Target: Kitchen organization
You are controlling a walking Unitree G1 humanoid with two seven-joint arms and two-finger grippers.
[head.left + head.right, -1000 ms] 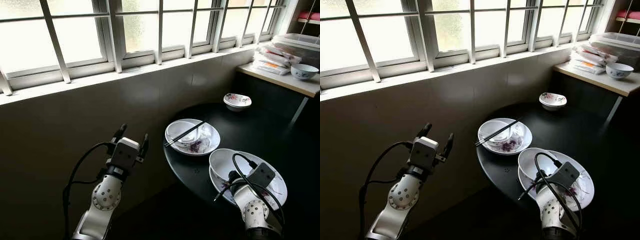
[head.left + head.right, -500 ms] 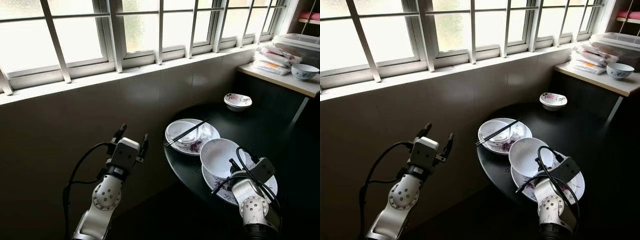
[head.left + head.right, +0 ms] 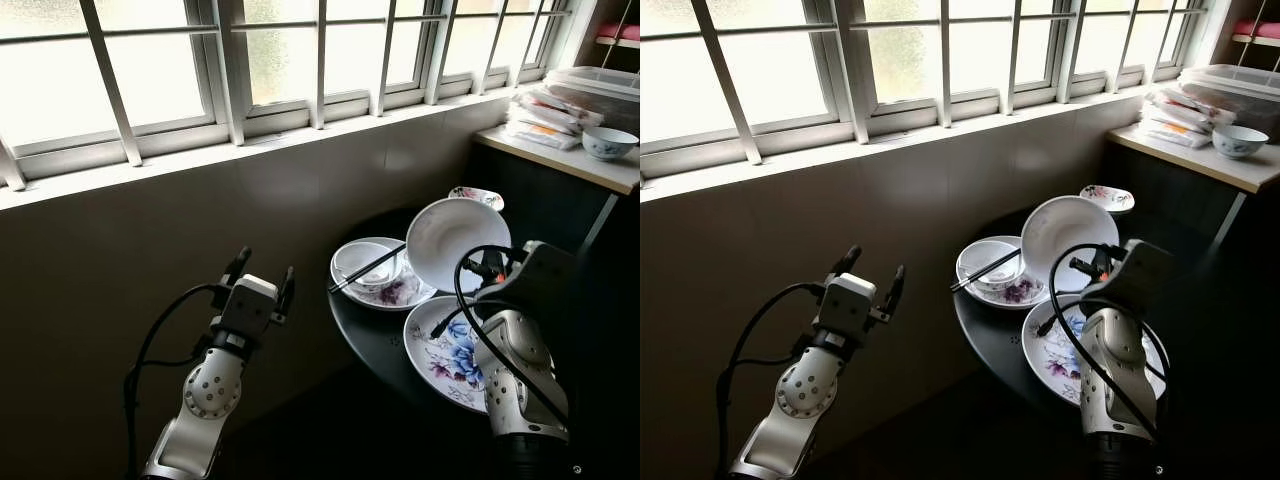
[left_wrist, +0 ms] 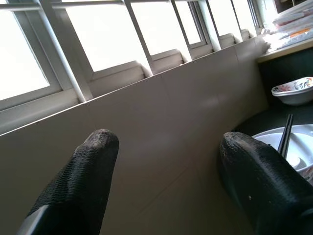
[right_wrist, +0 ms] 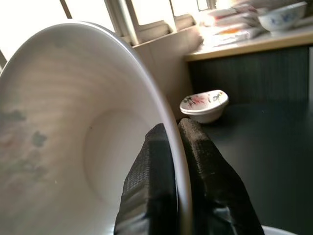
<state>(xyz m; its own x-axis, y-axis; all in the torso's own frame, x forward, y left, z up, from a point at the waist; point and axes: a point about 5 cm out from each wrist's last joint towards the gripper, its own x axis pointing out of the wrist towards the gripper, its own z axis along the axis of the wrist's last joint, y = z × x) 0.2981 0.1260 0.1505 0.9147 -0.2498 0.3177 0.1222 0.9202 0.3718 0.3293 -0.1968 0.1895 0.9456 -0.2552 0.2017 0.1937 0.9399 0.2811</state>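
White bowl (image 3: pixel 458 243), large, glazed and stiff, is held tipped on edge above the round black table (image 3: pixel 560 270), between the flowered plate (image 3: pixel 445 358) below and the plate stack by the wall. Right gripper (image 5: pixel 177 147) has it by the rim: 1 finger inside the wall, 1 outside, closed tight on the thin edge. The bowl looks like ceramic, so it is probably fairly heavy for such a narrow pinch, slick under the pads, and liable to chip or break if it swings or drops. A rim grip is the only hold available on a bowl this wide; keeping it from rotating in the pinch matters most. Its inside appears empty, with faint grey marks on the wall.

Left gripper (image 3: pixel 263 277) hangs idle near the tiled wall, fingers (image 4: pixel 90 161) spread wide, holding nothing.

Second plate (image 3: pixel 412 280) carries a small bowl (image 3: pixel 365 263) with 2 black chopsticks (image 3: pixel 368 267) laid across it. Small flowered bowl (image 5: pixel 203 105) sits farther back on the table; another bowl (image 3: pixel 607 144) stands on the pale counter (image 3: pixel 570 160).
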